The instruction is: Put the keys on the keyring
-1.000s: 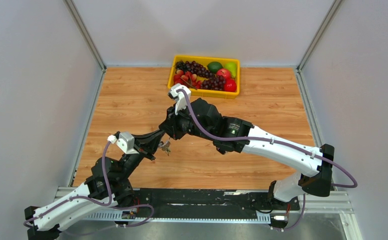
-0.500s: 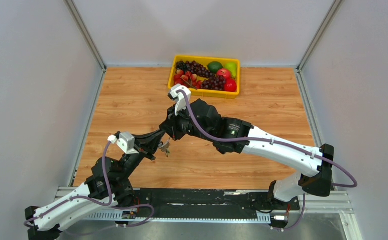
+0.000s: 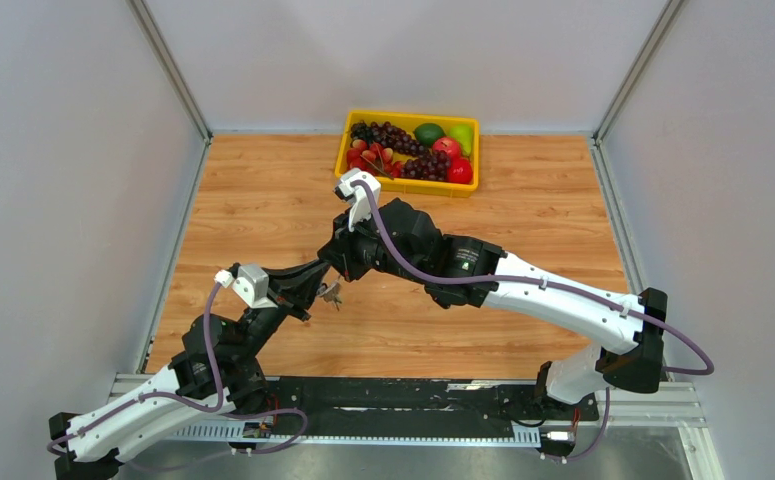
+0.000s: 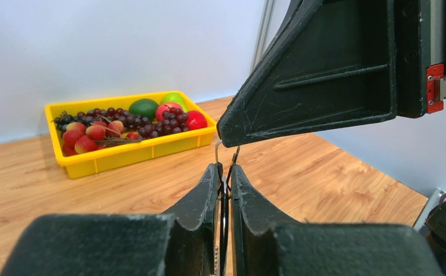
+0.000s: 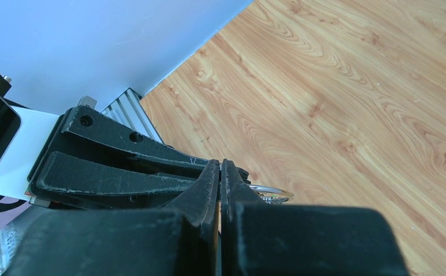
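Note:
Both grippers meet above the middle of the table. My right gripper is shut on the silver keyring, whose loop pokes out beside its fingers. In the left wrist view the ring's wire runs up into the right gripper's tips. My left gripper stands a sliver open, a thin black piece edge-on between its fingers with light on both sides. The keys hang as a small cluster under the two grippers. Bare wooden table shows under the ring in the right wrist view.
A yellow tray of grapes, apples and a lime stands at the table's far edge. White walls close in the left, right and back sides. The aluminium rail with the arm bases runs along the near edge.
The right gripper has closed on the ring. The left jaws, pressed together a moment ago, have eased slightly apart. Neither arm has shifted noticeably.

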`<control>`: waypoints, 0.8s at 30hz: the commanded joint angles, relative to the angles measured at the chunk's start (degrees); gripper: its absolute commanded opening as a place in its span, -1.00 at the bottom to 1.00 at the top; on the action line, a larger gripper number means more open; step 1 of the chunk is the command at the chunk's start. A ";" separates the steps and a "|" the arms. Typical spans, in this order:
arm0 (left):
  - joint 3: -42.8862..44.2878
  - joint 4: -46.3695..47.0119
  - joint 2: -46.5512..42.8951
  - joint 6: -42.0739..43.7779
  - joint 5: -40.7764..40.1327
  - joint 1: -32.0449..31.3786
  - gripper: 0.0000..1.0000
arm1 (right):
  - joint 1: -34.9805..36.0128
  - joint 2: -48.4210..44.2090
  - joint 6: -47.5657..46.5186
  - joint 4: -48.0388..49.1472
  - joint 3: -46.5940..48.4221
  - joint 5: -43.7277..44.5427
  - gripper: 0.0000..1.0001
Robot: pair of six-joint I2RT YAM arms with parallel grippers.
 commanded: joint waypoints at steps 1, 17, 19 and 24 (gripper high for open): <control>2.65 2.23 -0.04 -0.02 0.74 0.00 -0.65 | 0.38 0.47 -0.95 0.74 2.80 1.08 -1.00; 2.52 2.34 0.09 0.09 1.09 0.00 -0.54 | 0.38 0.50 -1.08 0.80 2.96 1.14 -1.00; 2.49 2.18 0.10 0.03 1.22 -0.04 -0.54 | 0.45 0.50 -1.20 0.81 3.11 1.25 -1.00; 1.96 1.90 0.08 -0.50 1.44 0.00 -0.54 | 0.46 0.40 -1.21 0.80 3.63 1.17 -1.00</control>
